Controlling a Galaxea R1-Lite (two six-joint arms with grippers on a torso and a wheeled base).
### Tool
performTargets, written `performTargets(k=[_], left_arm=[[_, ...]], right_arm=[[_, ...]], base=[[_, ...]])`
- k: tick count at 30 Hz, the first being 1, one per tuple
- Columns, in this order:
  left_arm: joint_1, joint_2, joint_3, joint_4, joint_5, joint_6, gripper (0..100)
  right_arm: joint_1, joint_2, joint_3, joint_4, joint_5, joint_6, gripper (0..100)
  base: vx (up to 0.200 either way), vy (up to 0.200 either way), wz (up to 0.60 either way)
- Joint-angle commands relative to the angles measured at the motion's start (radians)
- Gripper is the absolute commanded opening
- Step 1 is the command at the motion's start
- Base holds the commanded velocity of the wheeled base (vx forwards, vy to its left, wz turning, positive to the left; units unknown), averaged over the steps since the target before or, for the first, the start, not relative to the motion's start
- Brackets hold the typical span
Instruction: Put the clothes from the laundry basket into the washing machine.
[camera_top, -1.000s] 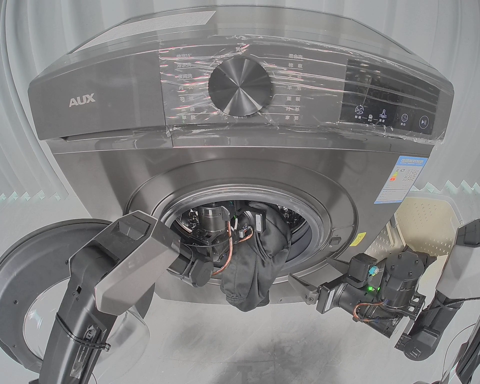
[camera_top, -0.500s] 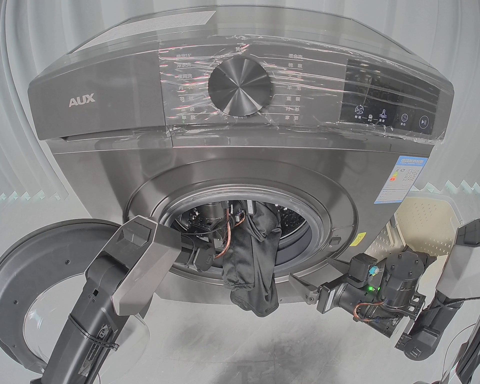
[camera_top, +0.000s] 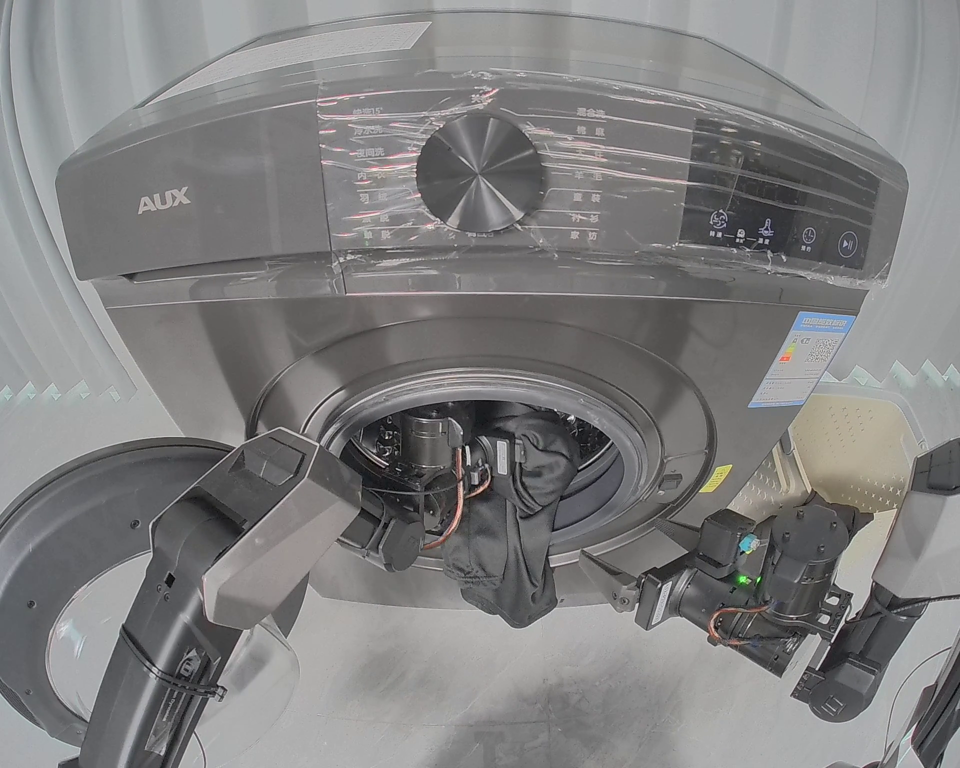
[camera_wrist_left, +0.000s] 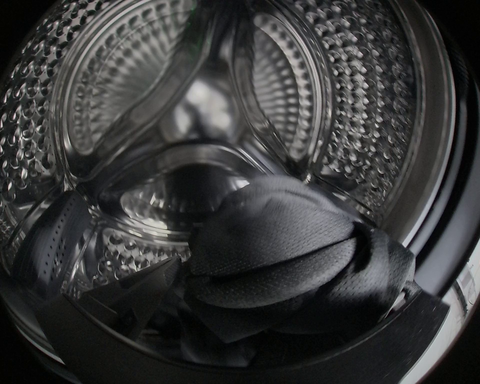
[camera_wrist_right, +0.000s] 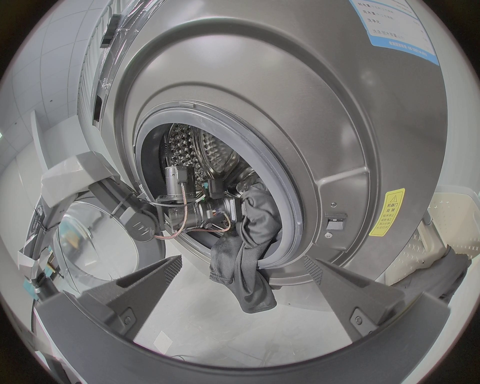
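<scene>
A black garment (camera_top: 505, 540) is draped over my left gripper (camera_wrist_left: 280, 270) at the mouth of the washing machine (camera_top: 250, 340). Part of it hangs out over the door rim towards the floor. In the left wrist view the garment (camera_wrist_left: 280, 250) covers one finger, and the other finger (camera_wrist_left: 145, 285) stands wide, so the gripper looks open inside the steel drum (camera_wrist_left: 350, 100). My right gripper (camera_top: 620, 548) hangs open and holds nothing, low outside the machine to the right of the opening. The cream laundry basket (camera_top: 860, 450) stands right of the machine, with dark clothes (camera_wrist_right: 445, 275) in it.
The round machine door (camera_top: 60, 560) is swung open to the left, behind my left arm. Grey floor (camera_top: 450, 690) lies in front of the machine. The grey door seal (camera_wrist_right: 285, 200) rings the opening.
My left wrist rose and pushed deeper into the drum, then dropped back; the garment swung with it and still hangs out. The right arm stayed put.
</scene>
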Motion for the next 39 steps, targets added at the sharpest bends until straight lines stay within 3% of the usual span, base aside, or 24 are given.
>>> performTargets(k=[1,11,18,19,24,25,27,28,39], left_arm=[[-0.044,-0.113,0.169,0.017,-0.046,0.009,100],[-0.087,-0.120,0.276,0.014,-0.116,0.025,100],[-0.086,-0.089,0.265,0.009,-0.116,0.048,100],[-0.084,-0.086,0.259,0.008,-0.113,0.047,0],[-0.071,-0.063,0.162,0.005,-0.080,0.035,0],[-0.058,-0.054,0.119,0.000,-0.043,0.033,0],[-0.052,-0.047,0.103,-0.005,-0.029,0.032,0],[-0.023,-0.017,0.021,-0.015,0.020,0.032,0],[0.057,0.014,-0.128,-0.022,0.071,0.028,0]], right_arm=[[0.002,0.002,0.003,-0.001,0.000,0.001,100],[0.003,0.020,0.003,-0.002,0.000,0.001,100],[0.005,0.022,0.003,-0.002,0.000,0.001,100],[0.005,0.022,0.003,-0.002,0.000,0.001,100],[0.005,0.028,0.003,-0.002,0.000,0.001,100],[0.007,0.031,0.003,-0.004,0.000,0.001,100],[0.007,0.033,0.003,-0.004,0.000,0.001,100],[0.011,0.034,0.003,-0.004,0.000,0.001,100],[0.013,0.034,0.002,-0.004,0.000,0.001,100]], base=[[0.000,0.000,0.00],[0.000,0.000,0.00],[0.000,0.000,0.00],[0.000,0.000,0.00],[0.000,0.000,0.00],[0.000,0.000,0.00],[0.000,0.000,0.00],[0.000,0.000,0.00],[0.000,0.000,0.00]])
